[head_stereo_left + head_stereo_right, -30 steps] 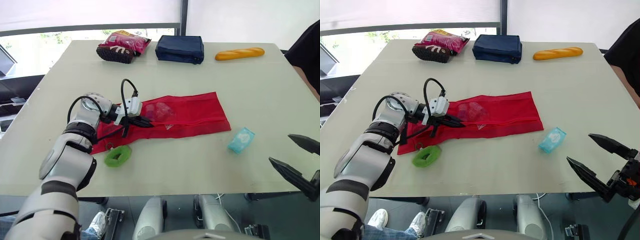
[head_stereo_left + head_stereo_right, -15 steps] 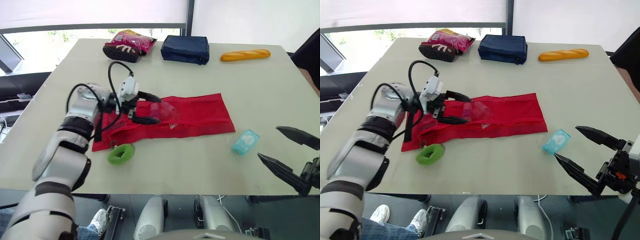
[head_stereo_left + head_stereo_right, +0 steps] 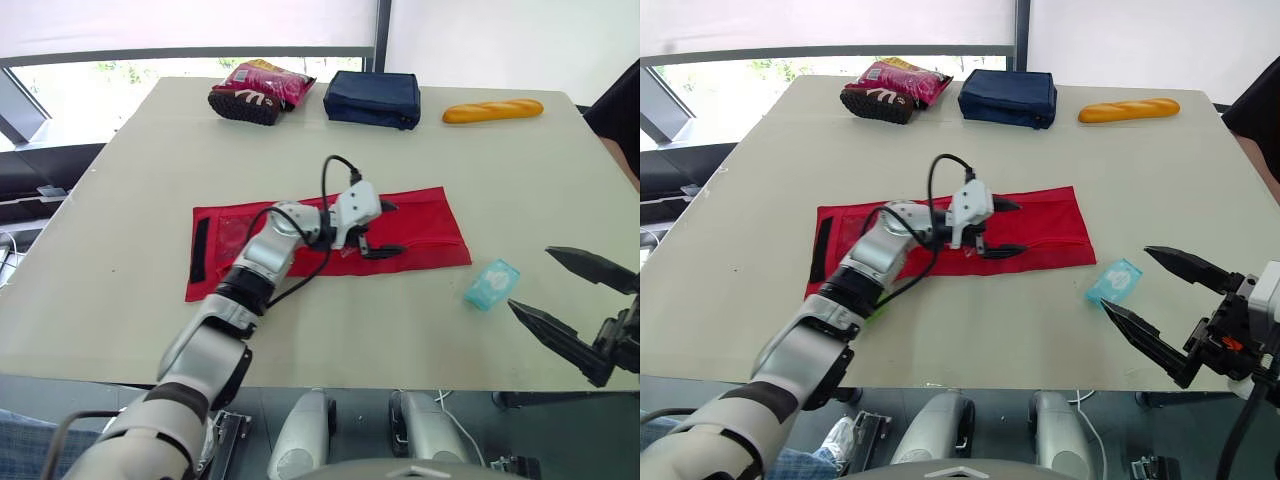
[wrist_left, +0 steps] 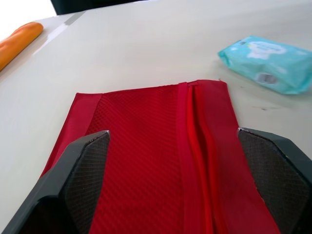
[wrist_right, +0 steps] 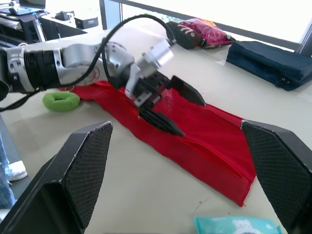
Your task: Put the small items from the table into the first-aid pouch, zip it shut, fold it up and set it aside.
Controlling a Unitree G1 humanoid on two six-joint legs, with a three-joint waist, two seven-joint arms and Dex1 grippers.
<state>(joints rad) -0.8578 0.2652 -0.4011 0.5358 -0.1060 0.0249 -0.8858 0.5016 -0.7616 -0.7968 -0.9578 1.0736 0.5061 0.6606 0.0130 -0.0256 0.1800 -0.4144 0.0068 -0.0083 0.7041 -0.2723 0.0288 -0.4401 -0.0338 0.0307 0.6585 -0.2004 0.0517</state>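
- Red mesh, the first-aid pouch [image 3: 425, 225] lies flat and unfolded in the middle of the worktop [image 3: 120, 200]. In the head views the left end effector [image 3: 397, 228] hovers over its middle part, its two fingers spread and nothing between them. The right end effector [image 3: 530, 278] is also wide open and empty, just beside the teal tissue pack [image 3: 491, 284]. This pack lies near the pouch's right end (not touching it).
- Left wrist view: the pouch runs between the spread fingers. The zipper line [image 4: 197, 161] goes along the side nearer to the pack. Whether the zipper is open, I cannot tell.
- Right wrist view: a green ring [image 5: 61, 101] lies beside the pouch's left end, so at least two small items are not yet inside.
- My judgement: the step is loading. The left end effector should pinch only the upper mesh layer next to the zipper and lift it to make a mouth. The right one then takes the pack by its narrow sides and slides it in low, because soft mesh may drag along.
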